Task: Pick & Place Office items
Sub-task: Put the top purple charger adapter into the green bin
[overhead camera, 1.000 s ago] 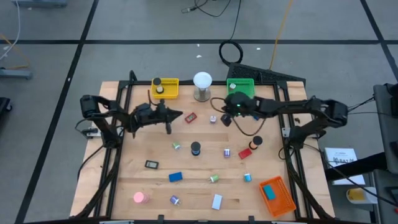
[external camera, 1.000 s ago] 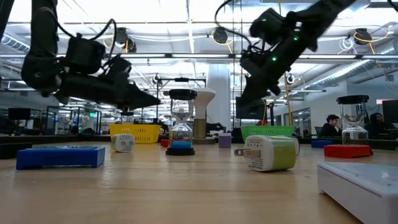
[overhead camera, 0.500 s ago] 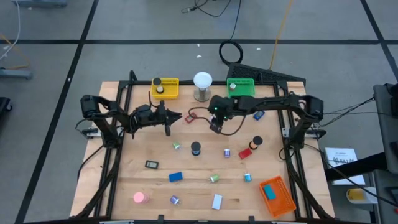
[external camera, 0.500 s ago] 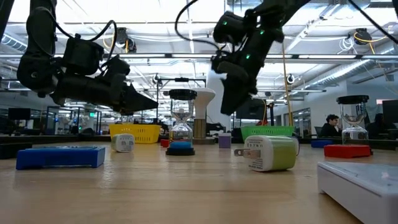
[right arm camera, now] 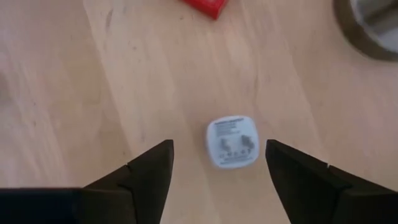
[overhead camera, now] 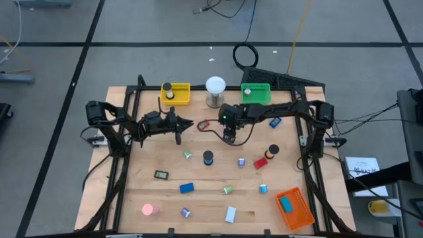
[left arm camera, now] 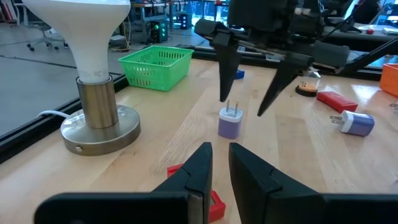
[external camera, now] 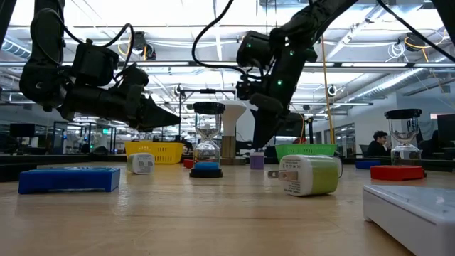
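**Right tool spread wide over a small plug**

Right tool point(overhead camera: 228, 137) hangs above the table point(overhead camera: 165, 198) near its far middle, pointing down, fingers point(right arm camera: 147, 169) spread wide and holding nothing. Between and below them stands a small lilac plug point(left arm camera: 229, 122), prongs up, untouched; from the right wrist it shows as a pale rounded square point(right arm camera: 232, 142) on the wood. A red block point(left arm camera: 213, 203) lies just beside, toward the left arm, and the white lamp point(overhead camera: 215, 86) on its metal stand sits near, at the far edge, between the yellow tray point(overhead camera: 176, 93) and green tray point(overhead camera: 257, 92).

Left tool point(overhead camera: 180, 129) hovers off the table on the left, aimed at the plug, its fingers point(left arm camera: 196, 168) nearly together with a narrow gap and nothing between them.

Other office items lie scattered over the near half: a blue block point(overhead camera: 186, 188), a pink disc point(overhead camera: 147, 209), a black-topped hourglass point(overhead camera: 208, 158), a white block point(overhead camera: 230, 213), small green and blue plugs. An orange tray point(overhead camera: 293, 207) sits at the near right corner.
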### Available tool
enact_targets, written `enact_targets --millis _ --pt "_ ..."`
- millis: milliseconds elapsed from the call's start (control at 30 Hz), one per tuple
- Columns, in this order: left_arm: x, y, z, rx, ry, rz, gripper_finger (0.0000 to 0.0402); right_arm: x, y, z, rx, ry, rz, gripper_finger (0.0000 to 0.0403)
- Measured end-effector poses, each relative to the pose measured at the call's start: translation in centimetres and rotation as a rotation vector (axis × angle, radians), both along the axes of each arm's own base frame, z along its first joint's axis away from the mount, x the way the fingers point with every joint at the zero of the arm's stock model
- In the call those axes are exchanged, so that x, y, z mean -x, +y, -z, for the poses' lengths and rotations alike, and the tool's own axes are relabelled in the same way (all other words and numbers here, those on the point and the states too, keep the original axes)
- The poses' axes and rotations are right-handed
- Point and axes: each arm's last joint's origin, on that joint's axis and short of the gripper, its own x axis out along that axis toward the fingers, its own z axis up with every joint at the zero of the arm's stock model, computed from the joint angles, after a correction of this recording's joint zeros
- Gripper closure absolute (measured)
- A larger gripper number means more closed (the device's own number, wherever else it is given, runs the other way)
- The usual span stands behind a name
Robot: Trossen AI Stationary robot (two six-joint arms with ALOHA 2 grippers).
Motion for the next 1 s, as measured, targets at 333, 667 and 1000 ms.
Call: enact_targets --millis 333,667,1000 --pt "0.0 0.0 0.0 0.000 0.000 0.000 0.0344 0.2 -0.4 0.7 0.014 -0.027 -0.012 0.0203" --pt "0.0 0.0 0.0 0.000 0.000 0.000 0.0344 0.6 -0.2 2.0 -0.024 -0.064 -0.024 0.0215" --pt "0.0 0.0 0.0 -0.001 0.000 0.000 0.0344 0.7 -0.7 2.3 -0.031 -0.089 0.011 0.0268"
